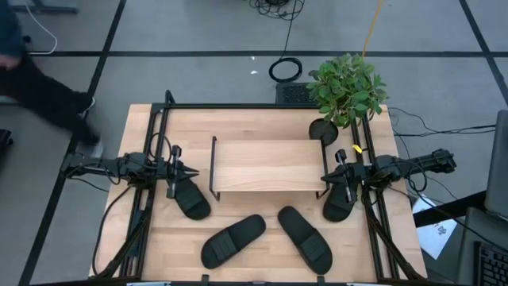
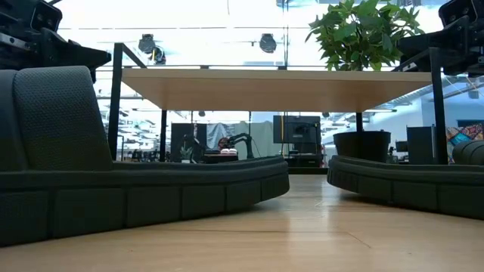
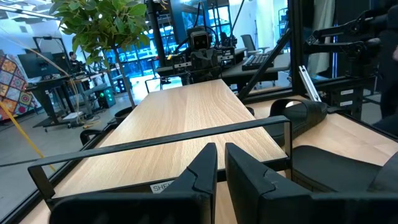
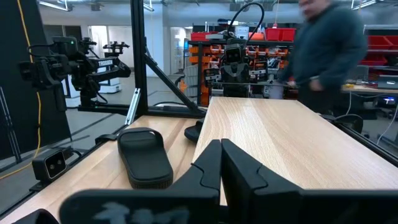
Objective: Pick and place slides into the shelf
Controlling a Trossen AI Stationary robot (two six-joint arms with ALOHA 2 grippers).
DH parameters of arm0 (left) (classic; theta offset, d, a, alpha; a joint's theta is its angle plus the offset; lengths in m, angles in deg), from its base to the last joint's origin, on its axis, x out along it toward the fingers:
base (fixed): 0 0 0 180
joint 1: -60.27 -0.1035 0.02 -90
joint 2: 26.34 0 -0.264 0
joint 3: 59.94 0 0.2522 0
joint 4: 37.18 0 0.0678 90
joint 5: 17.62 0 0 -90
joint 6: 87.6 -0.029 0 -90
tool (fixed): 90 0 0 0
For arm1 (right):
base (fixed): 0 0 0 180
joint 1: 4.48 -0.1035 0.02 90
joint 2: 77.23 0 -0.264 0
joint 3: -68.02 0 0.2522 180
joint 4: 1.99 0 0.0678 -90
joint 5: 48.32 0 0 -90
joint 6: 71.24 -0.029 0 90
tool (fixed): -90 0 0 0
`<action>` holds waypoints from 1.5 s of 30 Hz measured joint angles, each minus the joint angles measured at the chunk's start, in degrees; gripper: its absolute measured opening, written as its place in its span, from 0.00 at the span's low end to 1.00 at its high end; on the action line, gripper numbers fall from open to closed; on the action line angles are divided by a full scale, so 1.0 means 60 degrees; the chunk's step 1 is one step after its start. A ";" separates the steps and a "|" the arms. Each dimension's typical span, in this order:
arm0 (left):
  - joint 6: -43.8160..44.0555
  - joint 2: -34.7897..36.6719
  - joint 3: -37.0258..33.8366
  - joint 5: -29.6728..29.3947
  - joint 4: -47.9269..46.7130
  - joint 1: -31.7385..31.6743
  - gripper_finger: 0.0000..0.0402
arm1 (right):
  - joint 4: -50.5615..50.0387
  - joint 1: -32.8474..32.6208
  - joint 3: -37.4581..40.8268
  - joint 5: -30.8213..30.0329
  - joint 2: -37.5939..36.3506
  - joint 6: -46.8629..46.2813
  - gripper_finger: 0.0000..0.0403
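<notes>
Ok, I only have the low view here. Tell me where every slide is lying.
Observer: There are four. The left slide lies at the left end of the shelf, the right slide at its right end, and the two front slides lie in front of it.
Operator: Now give me the grippers.
Observer: The left gripper hovers over the left slide and the right gripper over the right slide. Both are shut and empty.
Operator: Check the shelf top.
Observer: It is bare; no slide is on it yet.

High cam overhead, low cam at tabletop, wrist cams face across shelf [image 1: 268,165].
</notes>
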 joint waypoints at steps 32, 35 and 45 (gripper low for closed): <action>0.0076 0.0000 -0.0003 0.0000 0.0041 -0.0003 0.09 | 0.0214 0.0001 0.0003 0.0004 0.0004 -0.0104 0.00; 0.0140 0.0004 -0.0001 0.0000 0.0170 -0.0001 0.09 | 0.0624 0.0000 0.0003 0.0004 0.0000 -0.0359 0.00; 0.0491 0.0004 0.0000 0.0001 0.0200 -0.0003 0.09 | 0.0936 -0.0001 0.0003 0.0004 0.0000 -0.0969 0.00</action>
